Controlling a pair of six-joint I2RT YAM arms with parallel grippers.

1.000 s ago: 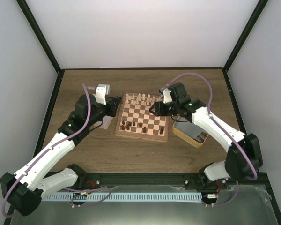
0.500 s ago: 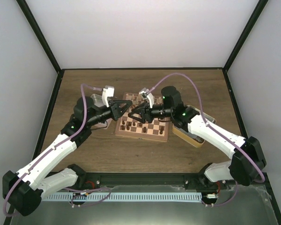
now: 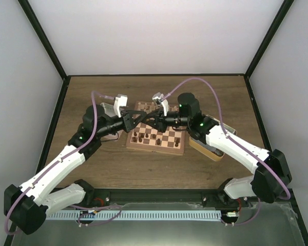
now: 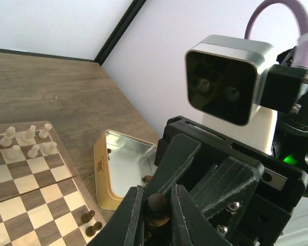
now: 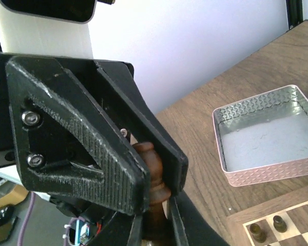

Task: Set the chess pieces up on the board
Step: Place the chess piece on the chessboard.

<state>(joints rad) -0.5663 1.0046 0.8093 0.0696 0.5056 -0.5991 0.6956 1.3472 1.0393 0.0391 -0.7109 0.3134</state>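
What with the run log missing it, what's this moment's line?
handover above board | left pincer shut on dark piece | right pincer shut on it

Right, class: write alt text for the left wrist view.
The left fingers pinch a dark chess piece, with the right arm's wrist camera looming close above. Behind, the board carries cream pieces, a yellow-sided tin beside it.

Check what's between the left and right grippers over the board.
One dark chess piece, pinched where the left gripper and right gripper meet nose to nose. Both wrist views show it; in the top view it can't be made out.
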